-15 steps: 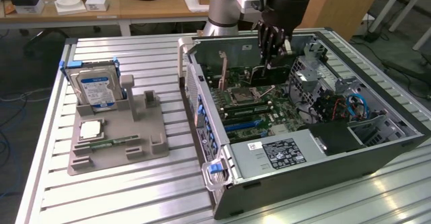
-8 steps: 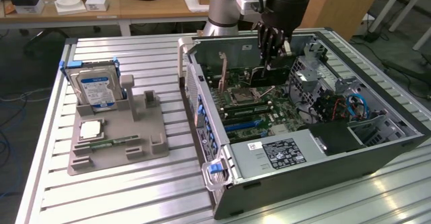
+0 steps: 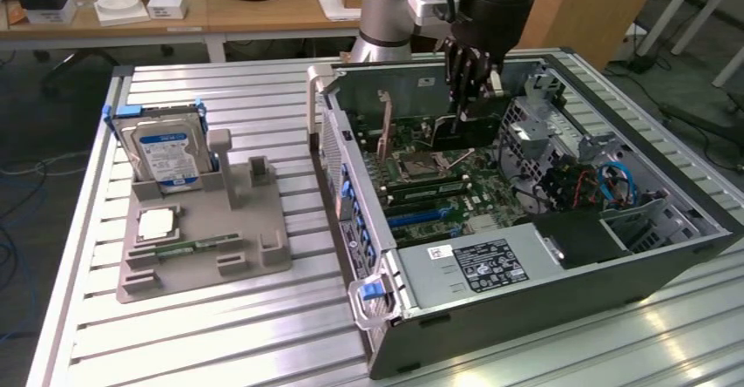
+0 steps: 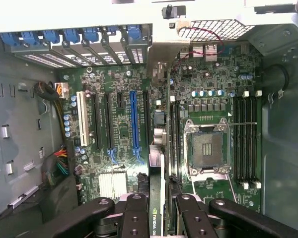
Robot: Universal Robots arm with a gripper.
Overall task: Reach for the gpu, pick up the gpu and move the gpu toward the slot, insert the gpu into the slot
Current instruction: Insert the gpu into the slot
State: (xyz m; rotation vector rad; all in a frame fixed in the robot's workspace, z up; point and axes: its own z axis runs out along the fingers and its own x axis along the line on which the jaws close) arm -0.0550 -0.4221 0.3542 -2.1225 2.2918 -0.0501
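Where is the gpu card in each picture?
Exterior view: the gpu hangs under the gripper, inside the open computer case.
Wrist view: the gpu is edge-on, clamped in the gripper, beside the long blue slot.
Shared landmark: the empty CPU socket.

Inside the computer case, above the motherboard: gpu, edge-on between the gripper fingers. Beside the computer case, to the exterior view's left, on the desk: holder bearing hard drive and CPU chip.
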